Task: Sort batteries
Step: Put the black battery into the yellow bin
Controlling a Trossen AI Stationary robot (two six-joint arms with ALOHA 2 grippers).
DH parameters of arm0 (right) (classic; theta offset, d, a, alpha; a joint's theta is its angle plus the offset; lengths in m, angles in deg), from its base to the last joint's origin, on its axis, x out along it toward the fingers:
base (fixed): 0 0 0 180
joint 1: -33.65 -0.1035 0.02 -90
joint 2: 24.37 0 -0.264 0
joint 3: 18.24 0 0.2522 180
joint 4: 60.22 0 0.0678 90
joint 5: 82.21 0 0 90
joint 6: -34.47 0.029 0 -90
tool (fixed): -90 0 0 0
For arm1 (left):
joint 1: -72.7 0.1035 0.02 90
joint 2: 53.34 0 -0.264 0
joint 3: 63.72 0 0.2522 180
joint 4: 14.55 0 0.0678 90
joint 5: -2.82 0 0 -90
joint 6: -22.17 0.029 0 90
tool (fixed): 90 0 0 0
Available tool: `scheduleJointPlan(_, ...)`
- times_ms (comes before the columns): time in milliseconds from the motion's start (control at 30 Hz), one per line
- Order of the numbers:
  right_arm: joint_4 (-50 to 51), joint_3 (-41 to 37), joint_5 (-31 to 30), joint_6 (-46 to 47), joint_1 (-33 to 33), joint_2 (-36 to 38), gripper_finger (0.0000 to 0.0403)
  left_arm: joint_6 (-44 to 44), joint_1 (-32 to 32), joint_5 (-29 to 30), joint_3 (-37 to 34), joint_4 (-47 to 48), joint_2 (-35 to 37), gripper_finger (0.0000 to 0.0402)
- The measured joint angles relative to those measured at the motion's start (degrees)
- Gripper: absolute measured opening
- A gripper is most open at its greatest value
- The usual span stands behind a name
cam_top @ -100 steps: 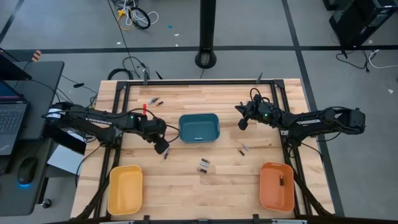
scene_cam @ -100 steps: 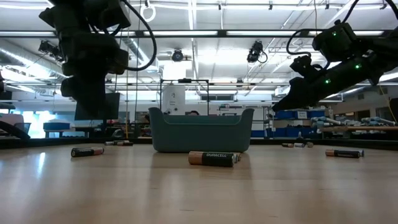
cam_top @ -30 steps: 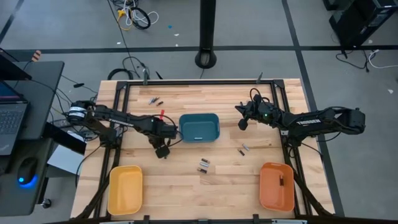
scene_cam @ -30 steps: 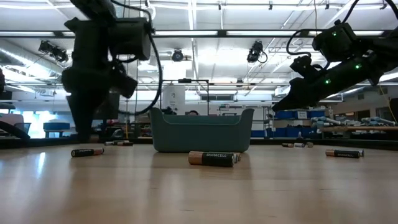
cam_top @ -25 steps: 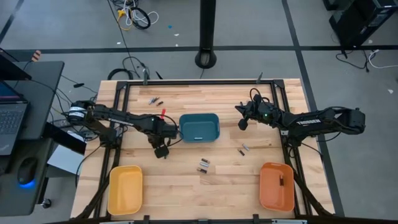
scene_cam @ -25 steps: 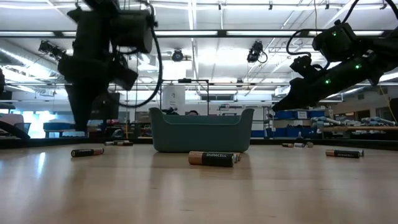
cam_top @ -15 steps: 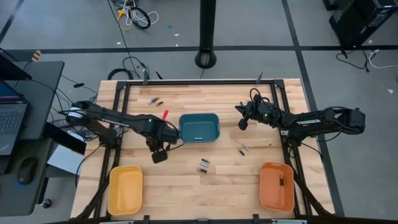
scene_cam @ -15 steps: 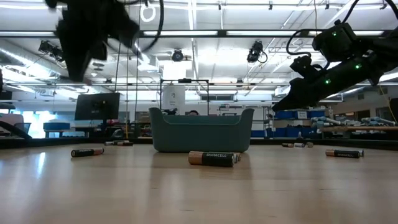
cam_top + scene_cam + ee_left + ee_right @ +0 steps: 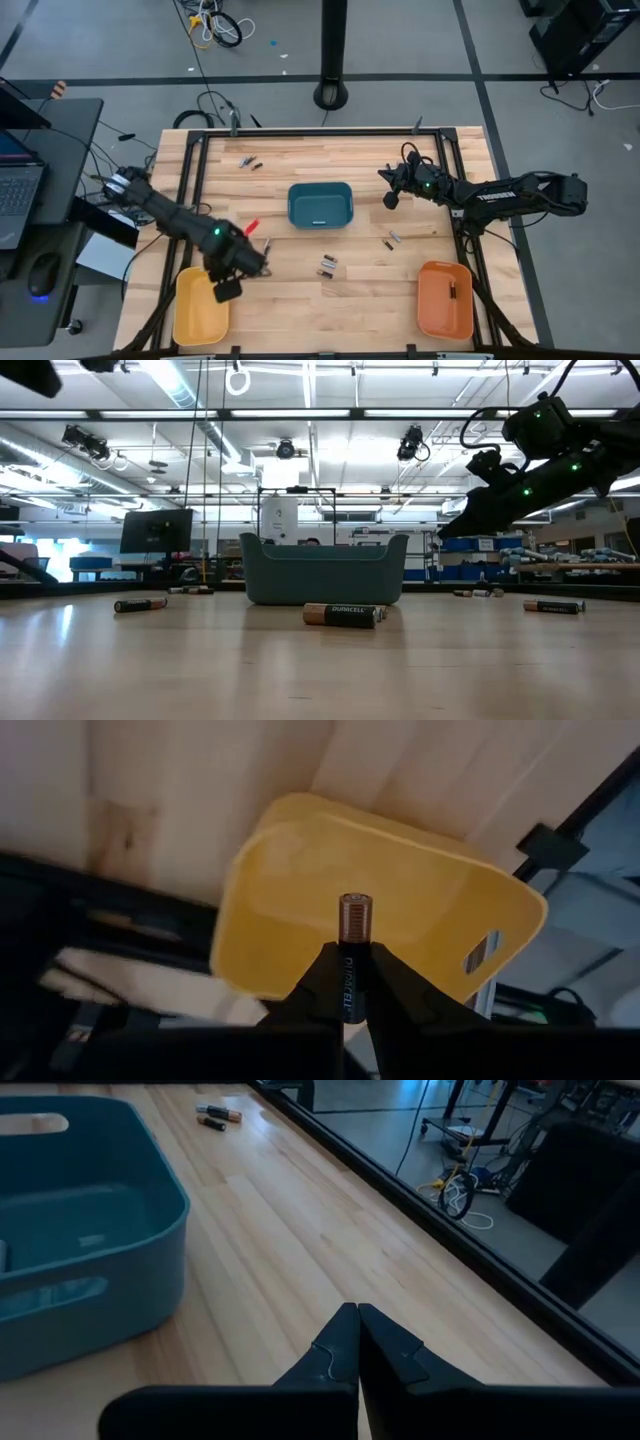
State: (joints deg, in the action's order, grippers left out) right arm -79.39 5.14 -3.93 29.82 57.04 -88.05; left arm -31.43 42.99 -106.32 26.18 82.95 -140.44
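My left gripper [image 9: 228, 291] hangs over the far right corner of the yellow tray [image 9: 200, 305], shut on one battery [image 9: 354, 920], a dark cell with a copper-toned end. In the left wrist view the yellow tray [image 9: 420, 910] lies below that battery. My right gripper [image 9: 391, 200] is shut and holds nothing; it hovers right of the teal bin [image 9: 320, 205]. Loose batteries lie on the table: three near the middle, some [image 9: 392, 240] toward the right, and others [image 9: 250, 162] at the far left. My left gripper pinches the battery's dark body [image 9: 347, 970] between its two fingers. The fingers point steeply down and lie along the cell. Its copper-toned end [image 9: 355, 906] sticks out past the fingertips, toward the tray. The battery is lifted clear of tray and table.
An orange tray [image 9: 445, 298] at the near right holds one battery [image 9: 452, 291]. Another battery [image 9: 266, 245] lies just beyond my left arm. In the low view, batteries [image 9: 345, 614] lie in front of the teal bin [image 9: 325, 570]. A black frame [image 9: 195, 170] rims the table.
My left gripper has risen from low beside the teal bin's left side and swung toward the table's near left corner, ending over the yellow tray, and has closed on the battery. In the low view it has climbed out of the picture.
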Motion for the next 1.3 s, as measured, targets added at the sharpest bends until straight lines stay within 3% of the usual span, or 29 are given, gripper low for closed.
scheduleJointPlan(667,-0.9,0.0,0.0,-1.11,0.04,0.0,0.001,-26.26,-11.76,-1.3,-29.2,-30.23,11.07,0.0028)
scheduleJointPlan(933,-0.9,0.0,0.0,-1.0,0.04,0.0,0.001,-28.23,-12.85,-1.36,-32.24,-34.59,11.07,0.0032)
scheduleJointPlan(1300,-1.01,0.0,0.0,-1.0,0.04,0.0,0.001,-28.35,-12.66,0.89,-32.24,-34.44,11.03,0.0095)
